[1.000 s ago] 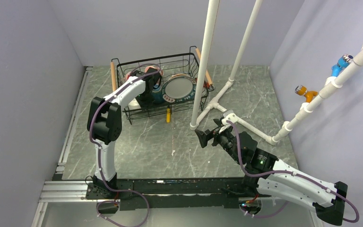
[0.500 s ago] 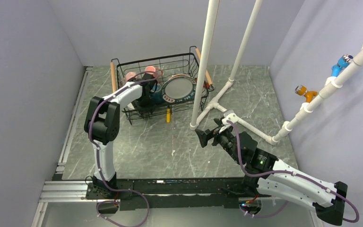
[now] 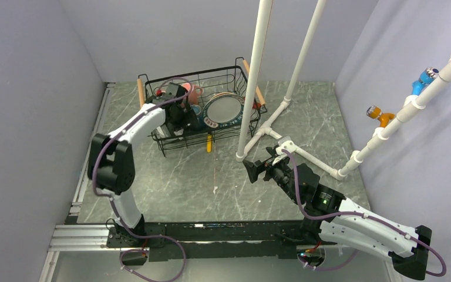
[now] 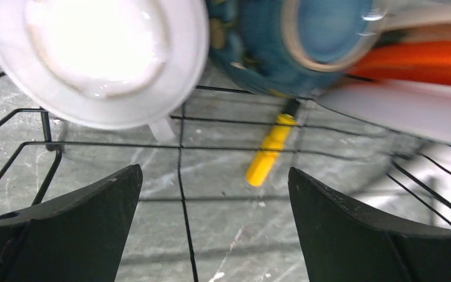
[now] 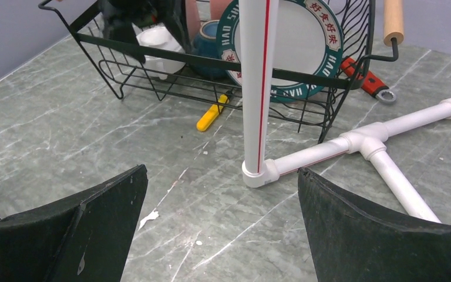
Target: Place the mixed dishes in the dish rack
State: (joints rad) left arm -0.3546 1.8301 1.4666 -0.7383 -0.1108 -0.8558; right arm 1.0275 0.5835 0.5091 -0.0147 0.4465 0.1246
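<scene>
The dish rack (image 3: 235, 76) stands at the back of the table. In it a big plate (image 3: 223, 110) with a dark patterned rim stands on edge, with a pink mug (image 3: 195, 92) to its left. My left gripper (image 3: 180, 117) hangs open inside the rack's left part, holding nothing. Its wrist view shows a white cup (image 4: 94, 59), a dark-blue bowl (image 4: 293, 41) and an orange-red dish underside (image 4: 428, 59) just beyond the left gripper (image 4: 214, 173). My right gripper (image 3: 255, 170) hovers open and empty over the table's middle. Ahead of the right gripper (image 5: 222, 173) stands the rack (image 5: 211, 61).
A yellow tool (image 3: 209, 143) lies on the table at the rack's near side. By its right handle lies a red-handled wrench (image 5: 370, 82). A white pipe frame (image 3: 252, 82) rises just right of the rack, its base tubes (image 5: 387, 126) spreading over the table.
My left gripper has gone from nearly shut to wide open inside the rack, and its arm has swung leftward. The right arm has not moved.
</scene>
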